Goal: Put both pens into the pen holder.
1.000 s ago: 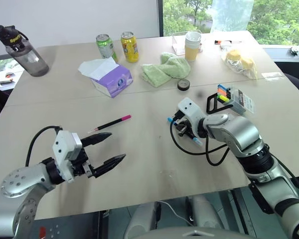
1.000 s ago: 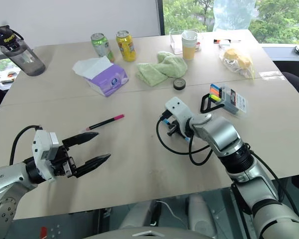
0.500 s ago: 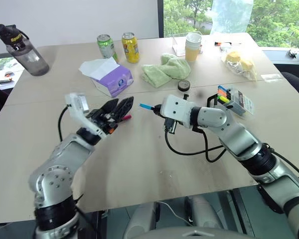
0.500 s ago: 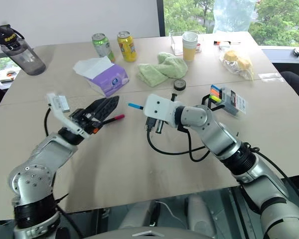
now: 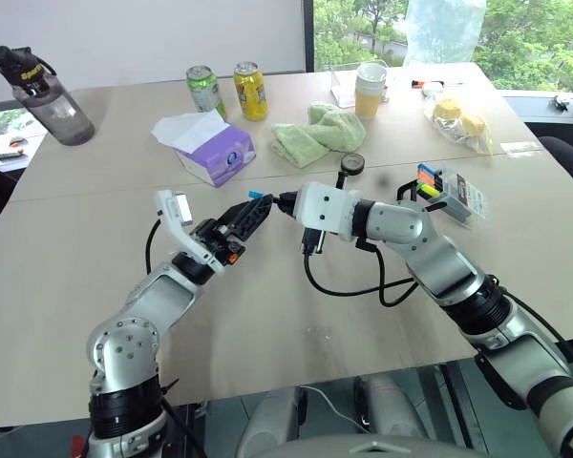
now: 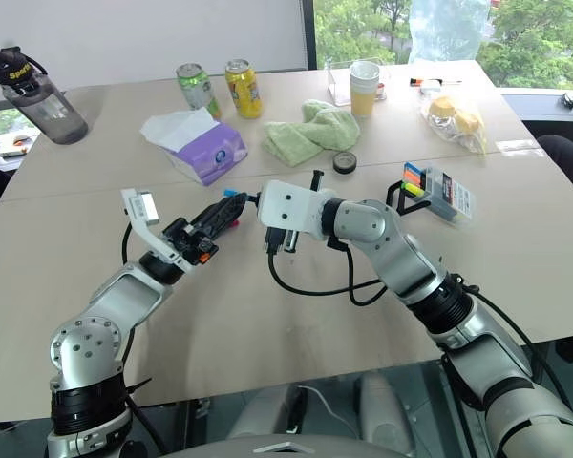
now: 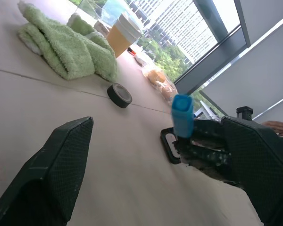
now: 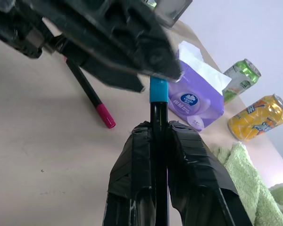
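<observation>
Right gripper (image 8: 153, 136) clamped on blue-capped pen (image 8: 158, 96), offering its tip to left gripper (image 7: 146, 155), jaws apart around it, probably for handover. Pink-ended pen (image 8: 92, 99) lies mid-tabletop; pen holder (image 5: 451, 191) near right edge.

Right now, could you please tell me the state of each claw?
Left claw: open, holding nothing, its fingers either side of the blue-capped pen's tip.
Right claw: shut on the blue-capped pen.

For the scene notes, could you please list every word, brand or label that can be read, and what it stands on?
No text reads with certainty.
Water bottle: yellow lettering on the lid band, too small.
Green can and yellow can: printing too blurred.
Tissue pack: blue logo, unreadable.
Pen holder: label too small.
</observation>
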Available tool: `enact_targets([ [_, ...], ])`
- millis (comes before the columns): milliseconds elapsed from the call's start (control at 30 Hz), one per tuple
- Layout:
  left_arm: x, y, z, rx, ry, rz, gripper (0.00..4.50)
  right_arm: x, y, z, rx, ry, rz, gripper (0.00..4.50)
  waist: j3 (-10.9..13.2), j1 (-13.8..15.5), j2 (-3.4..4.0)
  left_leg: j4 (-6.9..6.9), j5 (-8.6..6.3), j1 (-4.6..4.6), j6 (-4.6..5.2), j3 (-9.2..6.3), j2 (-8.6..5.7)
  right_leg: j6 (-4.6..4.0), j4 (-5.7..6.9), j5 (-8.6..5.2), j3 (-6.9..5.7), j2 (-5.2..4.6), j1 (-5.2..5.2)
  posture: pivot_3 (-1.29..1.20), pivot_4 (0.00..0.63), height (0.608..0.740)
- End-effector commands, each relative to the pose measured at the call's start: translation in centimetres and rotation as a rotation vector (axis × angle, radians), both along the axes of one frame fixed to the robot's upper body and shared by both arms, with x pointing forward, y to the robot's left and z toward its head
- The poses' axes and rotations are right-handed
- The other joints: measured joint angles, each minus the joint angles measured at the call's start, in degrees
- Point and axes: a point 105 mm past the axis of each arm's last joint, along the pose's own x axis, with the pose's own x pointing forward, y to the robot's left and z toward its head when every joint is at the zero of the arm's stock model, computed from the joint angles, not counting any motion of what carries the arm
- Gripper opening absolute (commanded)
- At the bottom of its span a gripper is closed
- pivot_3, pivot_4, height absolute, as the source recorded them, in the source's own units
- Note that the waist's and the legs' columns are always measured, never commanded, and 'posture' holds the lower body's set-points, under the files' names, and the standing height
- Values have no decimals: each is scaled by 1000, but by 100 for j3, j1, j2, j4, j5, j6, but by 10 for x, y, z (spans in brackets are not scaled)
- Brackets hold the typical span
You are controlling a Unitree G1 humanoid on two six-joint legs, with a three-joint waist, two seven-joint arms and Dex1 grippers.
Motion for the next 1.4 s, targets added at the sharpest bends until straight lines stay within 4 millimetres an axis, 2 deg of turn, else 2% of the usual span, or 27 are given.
enact_targets([
  [33,-3,1,14,0,-76,-15,2738,-3,0,19,42,-59,18,0,0,2,0,0,0,0,0,0,0,0,-1,0,1,0,0,0,150,740],
  [233,-8,5,21,8,-115,-34,317,-1,-1,15,30,-58,9,0,0,-4,0,0,0,0,0,0,0,0,0,0,2,-1,0,0,150,740],
  [567,-10,-2,33,36,-153,-62,317,6,-10,13,-10,-83,-13,0,0,0,0,0,0,1,0,0,0,0,0,0,2,-1,1,0,150,740],
  [800,-12,-19,45,33,-166,-97,317,10,-12,15,-23,-102,-16,0,0,-10,0,-1,0,1,0,1,0,0,0,0,3,0,0,0,150,740],
  [900,-23,-32,53,2,-189,-181,317,9,-11,15,-23,-103,-11,0,0,-6,0,-1,0,1,0,1,0,0,0,0,3,0,0,0,150,740],
  [933,-24,-34,54,6,-194,-184,1014,8,-10,15,-19,-101,-9,0,0,-1,0,-1,0,1,0,1,0,0,0,0,4,0,0,0,150,740],
  [1067,-17,-29,49,47,-170,-103,2563,8,-10,16,-15,-100,-5,0,0,2,0,0,0,1,0,2,0,0,-1,0,4,-1,1,0,150,740],
  [1133,-18,-25,49,60,-169,-88,3544,8,-10,16,-17,-101,-6,0,0,-5,0,-1,0,2,0,2,0,0,1,0,5,0,1,0,150,740],
  [1333,-20,-15,48,93,-177,-71,3544,13,-18,18,-37,-114,-24,0,0,3,0,-2,0,2,0,3,0,0,-1,0,6,0,0,0,150,740],
  [1400,-20,-6,42,119,-178,-62,3544,19,-26,19,-53,-125,-53,0,0,2,1,-2,0,2,0,3,0,0,-1,0,6,0,1,0,150,740],
])
